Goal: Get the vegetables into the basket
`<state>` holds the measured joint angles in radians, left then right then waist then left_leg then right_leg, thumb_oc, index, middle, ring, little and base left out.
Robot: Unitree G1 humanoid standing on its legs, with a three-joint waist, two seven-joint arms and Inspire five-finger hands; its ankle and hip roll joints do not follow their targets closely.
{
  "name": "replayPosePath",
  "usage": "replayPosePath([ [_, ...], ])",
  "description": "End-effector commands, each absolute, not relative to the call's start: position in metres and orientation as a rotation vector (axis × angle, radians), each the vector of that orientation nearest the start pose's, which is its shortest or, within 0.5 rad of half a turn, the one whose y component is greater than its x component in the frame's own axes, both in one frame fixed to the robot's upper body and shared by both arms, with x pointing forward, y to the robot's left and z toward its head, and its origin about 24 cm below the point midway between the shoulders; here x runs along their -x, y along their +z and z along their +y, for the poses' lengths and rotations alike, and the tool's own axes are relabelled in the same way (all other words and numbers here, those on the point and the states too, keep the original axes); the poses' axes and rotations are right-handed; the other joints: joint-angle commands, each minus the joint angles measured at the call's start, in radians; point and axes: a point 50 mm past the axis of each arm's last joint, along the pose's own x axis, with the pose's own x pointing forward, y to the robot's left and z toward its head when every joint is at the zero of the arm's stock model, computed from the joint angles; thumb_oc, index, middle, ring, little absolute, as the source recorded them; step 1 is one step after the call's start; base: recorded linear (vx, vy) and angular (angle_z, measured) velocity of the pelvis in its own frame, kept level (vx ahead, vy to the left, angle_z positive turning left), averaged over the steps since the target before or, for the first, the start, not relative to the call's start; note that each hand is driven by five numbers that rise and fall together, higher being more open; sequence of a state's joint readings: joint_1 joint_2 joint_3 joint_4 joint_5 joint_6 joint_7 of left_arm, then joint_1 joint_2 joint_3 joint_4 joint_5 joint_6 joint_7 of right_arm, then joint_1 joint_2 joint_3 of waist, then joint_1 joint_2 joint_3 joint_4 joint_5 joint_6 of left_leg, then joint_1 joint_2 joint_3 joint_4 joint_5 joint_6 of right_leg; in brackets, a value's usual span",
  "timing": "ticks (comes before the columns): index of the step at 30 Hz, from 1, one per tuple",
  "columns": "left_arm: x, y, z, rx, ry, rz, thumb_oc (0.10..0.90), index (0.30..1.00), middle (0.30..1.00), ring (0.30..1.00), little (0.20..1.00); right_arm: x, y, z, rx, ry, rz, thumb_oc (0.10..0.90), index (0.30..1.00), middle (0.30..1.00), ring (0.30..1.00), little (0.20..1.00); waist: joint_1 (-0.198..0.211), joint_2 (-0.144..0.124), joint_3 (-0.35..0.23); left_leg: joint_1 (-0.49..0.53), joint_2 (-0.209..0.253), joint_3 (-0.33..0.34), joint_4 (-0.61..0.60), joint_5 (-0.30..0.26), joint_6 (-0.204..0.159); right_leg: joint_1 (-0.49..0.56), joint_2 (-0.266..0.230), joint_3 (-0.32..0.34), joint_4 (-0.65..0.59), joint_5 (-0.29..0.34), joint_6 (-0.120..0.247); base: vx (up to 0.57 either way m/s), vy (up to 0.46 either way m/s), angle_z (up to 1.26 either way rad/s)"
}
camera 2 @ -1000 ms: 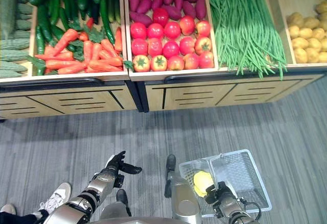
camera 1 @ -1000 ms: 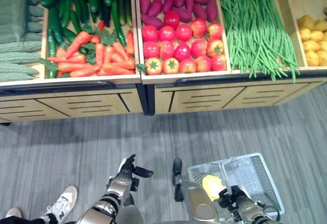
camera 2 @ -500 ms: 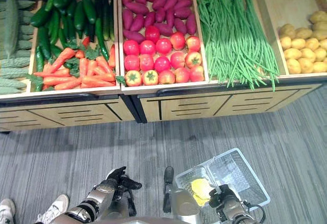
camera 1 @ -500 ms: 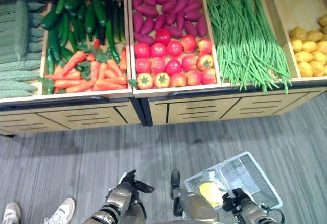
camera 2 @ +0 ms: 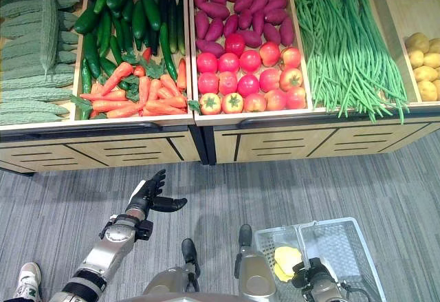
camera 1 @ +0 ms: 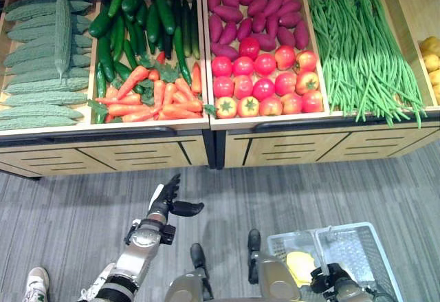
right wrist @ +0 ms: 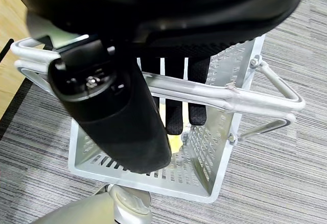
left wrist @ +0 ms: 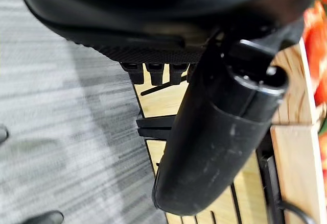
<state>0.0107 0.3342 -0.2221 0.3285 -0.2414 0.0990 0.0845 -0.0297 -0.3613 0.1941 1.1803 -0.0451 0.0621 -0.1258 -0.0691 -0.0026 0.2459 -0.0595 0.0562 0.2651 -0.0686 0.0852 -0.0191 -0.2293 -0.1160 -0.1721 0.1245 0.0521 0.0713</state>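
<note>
Basket with one yellow vegetable

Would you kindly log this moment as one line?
left hand: open, raised toward carrots | right hand: shut on basket handle | basket: holds yellow item

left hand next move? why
Probably reach the left hand forward and up toward the carrots. It hangs open over the floor in front of the stand, holding nothing, with that bin nearest ahead of it. The right hand is curled on the basket handles, and one yellow item is already inside.
</note>
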Motion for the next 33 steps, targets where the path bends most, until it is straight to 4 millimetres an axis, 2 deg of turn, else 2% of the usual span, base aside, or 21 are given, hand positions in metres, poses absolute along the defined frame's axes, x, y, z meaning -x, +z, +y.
replayPosePath([
  [1, -0.247, 0.000, 0.186, -0.067, -0.047, 0.242, 0.900, 1.000, 1.000, 1.000, 1.000, -0.110, -0.145, -0.270, 0.571, -0.071, 1.193, 0.400, 0.300, 0.300, 0.300, 0.300, 0.004, -0.078, 0.007, 0.023, 0.012, 0.001, -0.009, -0.014, -0.040, 0.049, -0.052, 0.051, -0.118, 0.113, 0.097, -0.04, 0.032, -0.03],
  [2, -0.245, 0.010, 0.183, -0.032, -0.064, 0.190, 0.900, 1.000, 1.000, 1.000, 1.000, -0.111, -0.145, -0.269, 0.558, -0.073, 1.186, 0.400, 0.300, 0.300, 0.300, 0.300, 0.005, -0.078, 0.006, 0.026, 0.006, 0.000, -0.008, -0.017, -0.036, 0.048, -0.056, 0.053, -0.116, 0.117, 0.099, 0.00, 0.000, 0.00],
  [4, -0.245, 0.018, 0.181, -0.003, -0.078, 0.158, 0.900, 1.000, 1.000, 1.000, 1.000, -0.112, -0.145, -0.269, 0.556, -0.073, 1.183, 0.400, 0.300, 0.300, 0.300, 0.300, 0.006, -0.077, 0.007, 0.027, 0.004, -0.001, -0.008, -0.018, -0.034, 0.047, -0.059, 0.053, -0.116, 0.119, 0.100, -0.04, 0.033, -0.01],
  [6, -0.241, 0.052, 0.176, 0.053, -0.131, -0.003, 0.900, 1.000, 1.000, 1.000, 1.000, -0.115, -0.144, -0.267, 0.538, -0.081, 1.157, 0.400, 0.300, 0.300, 0.300, 0.300, 0.006, -0.073, 0.007, 0.028, -0.004, -0.003, -0.014, -0.019, -0.031, 0.041, -0.070, 0.055, -0.117, 0.133, 0.108, -0.09, 0.044, 0.00],
  [8, -0.241, 0.067, 0.173, 0.069, -0.150, -0.078, 0.900, 1.000, 1.000, 1.000, 1.000, -0.116, -0.144, -0.266, 0.535, -0.081, 1.150, 0.400, 0.300, 0.300, 0.300, 0.300, 0.006, -0.069, 0.004, 0.030, -0.008, -0.003, -0.015, -0.022, -0.030, 0.037, -0.072, 0.054, -0.119, 0.139, 0.111, -0.05, 0.025, 0.00],
  [14, -0.243, 0.102, 0.176, 0.029, -0.117, -0.252, 0.900, 1.000, 1.000, 1.000, 1.000, -0.108, -0.147, -0.265, 0.533, -0.085, 1.166, 0.400, 0.300, 0.300, 0.300, 0.300, 0.003, -0.064, -0.021, 0.056, -0.012, 0.002, -0.015, -0.035, -0.029, 0.058, -0.076, 0.058, -0.126, 0.138, 0.114, 0.01, 0.007, -0.03],
  [20, -0.243, 0.112, 0.176, 0.041, -0.087, -0.303, 0.900, 1.000, 1.000, 1.000, 1.000, -0.102, -0.148, -0.268, 0.504, -0.132, 1.180, 0.400, 0.300, 0.300, 0.300, 0.300, -0.005, -0.054, -0.046, 0.078, -0.009, 0.008, -0.013, -0.046, -0.029, 0.077, -0.075, 0.065, -0.134, 0.133, 0.114, 0.03, 0.003, -0.09],
  [26, -0.252, 0.120, 0.187, -0.083, 0.026, -0.349, 0.900, 1.000, 1.000, 1.000, 1.000, -0.094, -0.149, -0.271, 0.466, -0.211, 1.207, 0.400, 0.300, 0.300, 0.300, 0.300, -0.016, -0.047, -0.077, 0.103, -0.005, 0.013, -0.011, -0.058, -0.031, 0.100, -0.073, 0.069, -0.137, 0.121, 0.113, 0.03, -0.003, -0.02],
  [28, -0.261, 0.122, 0.196, -0.126, 0.118, -0.357, 0.900, 1.000, 1.000, 1.000, 1.000, -0.091, -0.150, -0.271, 0.458, -0.238, 1.221, 0.400, 0.300, 0.300, 0.300, 0.300, -0.024, -0.045, -0.091, 0.117, -0.003, 0.022, -0.011, -0.063, -0.032, 0.109, -0.071, 0.074, -0.140, 0.118, 0.112, 0.05, 0.002, -0.03],
  [31, -0.264, 0.124, 0.205, -0.172, 0.169, -0.357, 0.900, 1.000, 1.000, 1.000, 1.000, -0.090, -0.150, -0.272, 0.461, -0.246, 1.221, 0.400, 0.300, 0.300, 0.300, 0.300, -0.027, -0.045, -0.097, 0.120, -0.001, 0.025, -0.011, -0.064, -0.033, 0.113, -0.069, 0.076, -0.141, 0.116, 0.111, 0.02, -0.002, -0.05],
  [33, -0.270, 0.127, 0.219, -0.299, 0.228, -0.357, 0.900, 1.000, 1.000, 1.000, 1.000, -0.089, -0.150, -0.275, 0.465, -0.258, 1.220, 0.400, 0.300, 0.300, 0.300, 0.300, -0.030, -0.045, -0.106, 0.129, 0.002, 0.030, -0.012, -0.067, -0.035, 0.117, -0.065, 0.079, -0.141, 0.114, 0.111, 0.03, -0.001, -0.07],
])
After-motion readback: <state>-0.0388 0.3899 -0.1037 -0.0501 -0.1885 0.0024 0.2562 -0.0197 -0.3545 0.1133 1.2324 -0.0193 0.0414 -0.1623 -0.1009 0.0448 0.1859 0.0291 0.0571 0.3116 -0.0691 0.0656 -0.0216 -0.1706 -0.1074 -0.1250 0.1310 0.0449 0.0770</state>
